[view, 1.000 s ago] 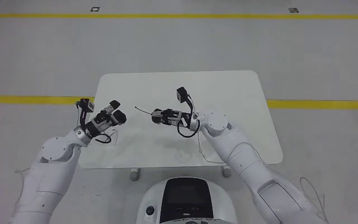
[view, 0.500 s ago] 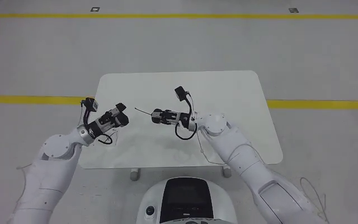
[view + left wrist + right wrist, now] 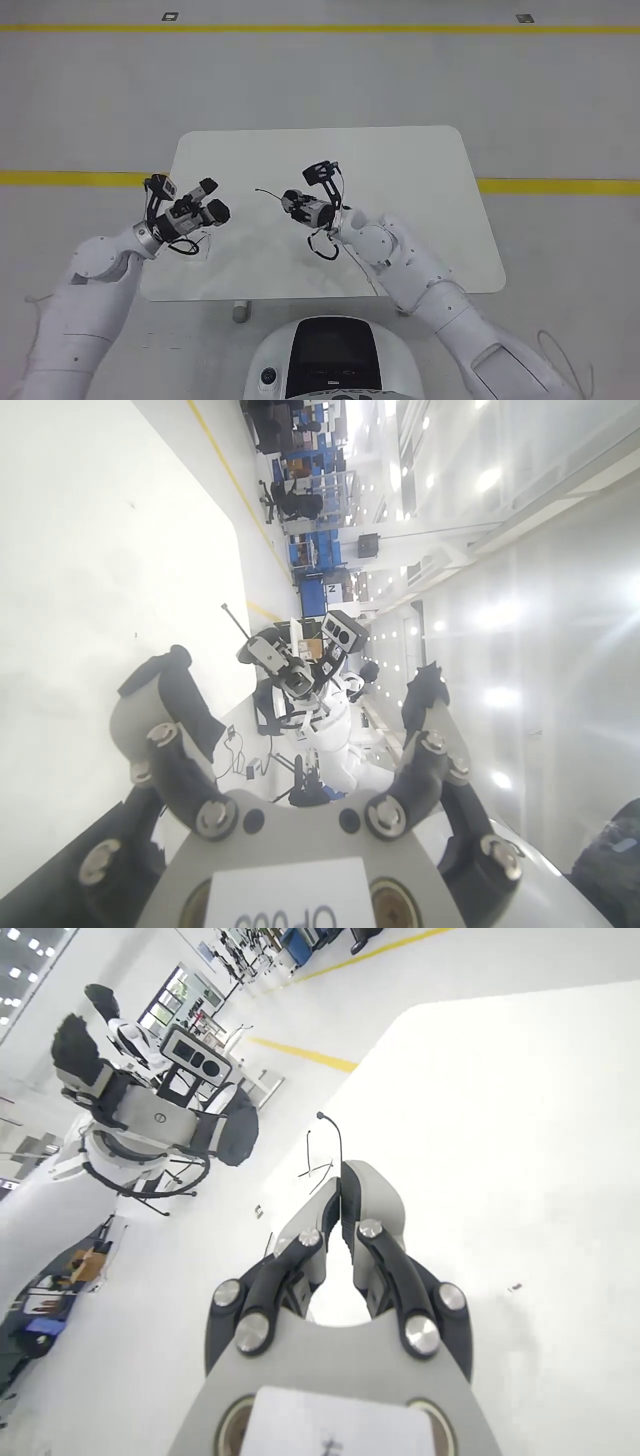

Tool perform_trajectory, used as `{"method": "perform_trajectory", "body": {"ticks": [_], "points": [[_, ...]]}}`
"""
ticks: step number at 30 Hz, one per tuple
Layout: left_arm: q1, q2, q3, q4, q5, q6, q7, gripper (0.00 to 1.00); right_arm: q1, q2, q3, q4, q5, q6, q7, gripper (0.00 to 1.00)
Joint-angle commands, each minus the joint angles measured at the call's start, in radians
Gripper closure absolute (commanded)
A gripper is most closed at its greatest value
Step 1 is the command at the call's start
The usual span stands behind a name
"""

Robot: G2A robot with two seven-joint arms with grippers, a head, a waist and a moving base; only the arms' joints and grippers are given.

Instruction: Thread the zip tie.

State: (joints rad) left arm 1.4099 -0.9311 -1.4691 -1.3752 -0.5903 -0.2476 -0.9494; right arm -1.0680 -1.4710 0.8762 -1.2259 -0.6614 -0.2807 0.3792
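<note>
Black zip tie (image 3: 268, 194): a thin strap held in the air above the tabletop (image 3: 400, 160), between the two grippers. One end is clamped in the right gripper (image 3: 291, 201). The free end bends slightly and carries a small knob, judged to be the locking head.
Free end direction: it points toward the left gripper (image 3: 213, 198) and is well apart from it.
Handling, judged: very light, springy along its length and slick on the surface. It will flex and whip if it is pushed from far back.
Where to take hold, judged: close behind the free end, on the flat faces of the strap, so that little unsupported length remains for aiming.
Right arm pose: the forearm reaches over the near half of the tabletop, with the wrist turned toward the other arm.
Right fingers (image 3: 350, 1188): pressed together, pinching the strap at their tips.
Left arm pose: raised over the left end of the tabletop, with the wrist facing the right gripper.
Left fingers (image 3: 170, 685): spread wide, with nothing between them.
Task state, judged: no loop is formed and threading is not yet done.
</note>
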Motion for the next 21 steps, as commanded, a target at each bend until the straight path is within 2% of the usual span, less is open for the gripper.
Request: {"method": "perform_trajectory", "body": {"ticks": [1, 9, 11, 18, 19, 21], "points": [[0.001, -0.001, 0.004, 0.0, 0.0, 0.001, 0.004, 0.0, -0.002, 0.002, -0.005, -0.007, -0.047, 0.005, -0.018, 1.0], [0.005, -0.001, 0.012, -0.006, 0.014, 0.029, 0.026, 0.0, -0.014, 0.004, -0.016, -0.022, -0.142, 0.001, -0.089, 1.0], [0.004, 0.0, 0.015, -0.014, 0.035, 0.018, 0.007, 0.0, -0.018, 0.002, -0.017, -0.022, -0.101, -0.007, -0.071, 1.0], [0.004, 0.0, 0.015, -0.014, 0.035, 0.018, 0.007, 0.0, -0.018, 0.002, -0.017, -0.022, -0.101, -0.007, -0.071, 1.0], [0.005, -0.001, 0.019, -0.012, 0.023, 0.036, 0.024, 0.0, -0.018, 0.002, -0.017, -0.022, -0.101, -0.007, -0.071, 1.0], [-0.002, -0.003, 0.022, -0.013, 0.002, 0.081, 0.053, 0.0, -0.023, 0.005, -0.022, -0.04, -0.191, 0.04, -0.098, 1.0]]}}
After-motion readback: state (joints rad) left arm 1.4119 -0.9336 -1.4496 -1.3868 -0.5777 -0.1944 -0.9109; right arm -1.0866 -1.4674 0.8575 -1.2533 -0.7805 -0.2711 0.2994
